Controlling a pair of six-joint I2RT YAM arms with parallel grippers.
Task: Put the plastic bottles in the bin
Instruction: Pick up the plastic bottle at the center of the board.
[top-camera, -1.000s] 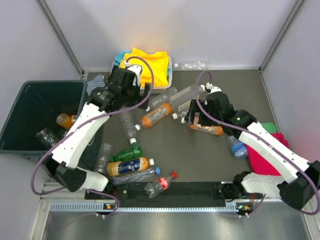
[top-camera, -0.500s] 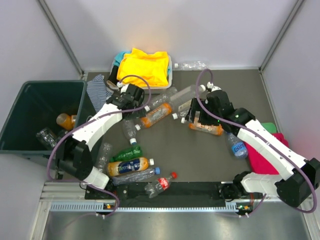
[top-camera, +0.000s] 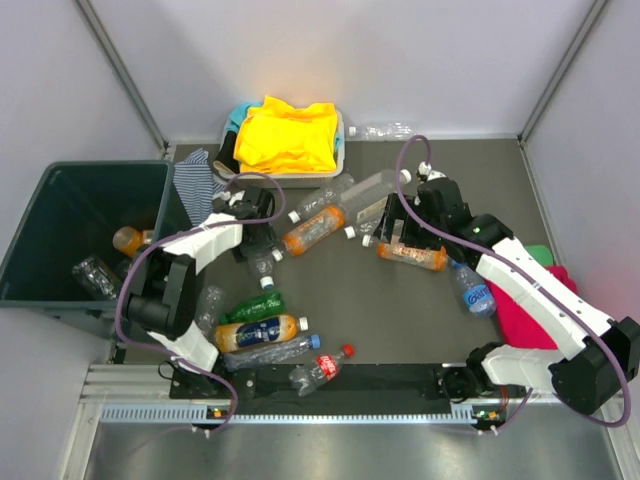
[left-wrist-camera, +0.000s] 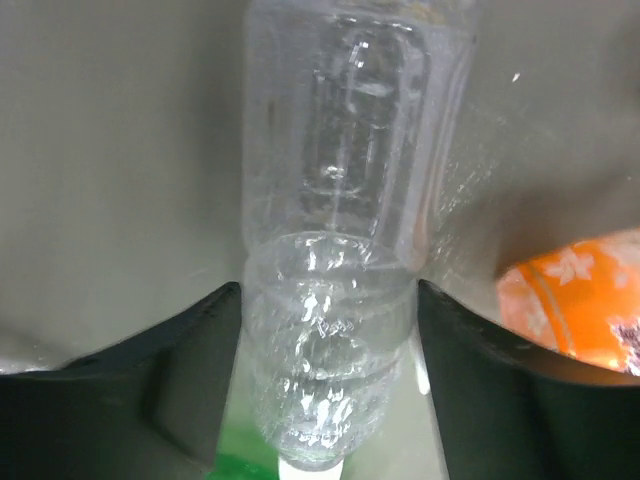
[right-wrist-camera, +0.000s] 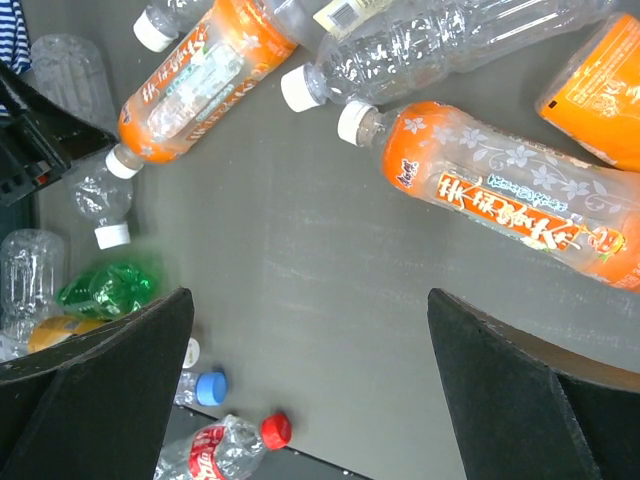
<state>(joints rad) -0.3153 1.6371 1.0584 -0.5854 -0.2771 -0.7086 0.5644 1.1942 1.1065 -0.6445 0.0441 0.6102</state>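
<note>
above the table (top-camera: 400, 320): plastic bottles (top-camera: 262, 331) scattered, two in the bin (top-camera: 100, 166)
top view: bin at left holds one orange, one clear. left wrist: left gripper (left-wrist-camera: 328, 290) spread astride a clear bottle (left-wrist-camera: 340, 150), fingers (left-wrist-camera: 190, 380) close against it, no squeeze seen. right wrist: right gripper (right-wrist-camera: 310, 295) wide apart, empty, near an orange bottle (right-wrist-camera: 500, 195).

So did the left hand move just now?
Yes. The left hand came away from the white tray, toward the table's near edge, and now straddles a clear bottle.
</note>
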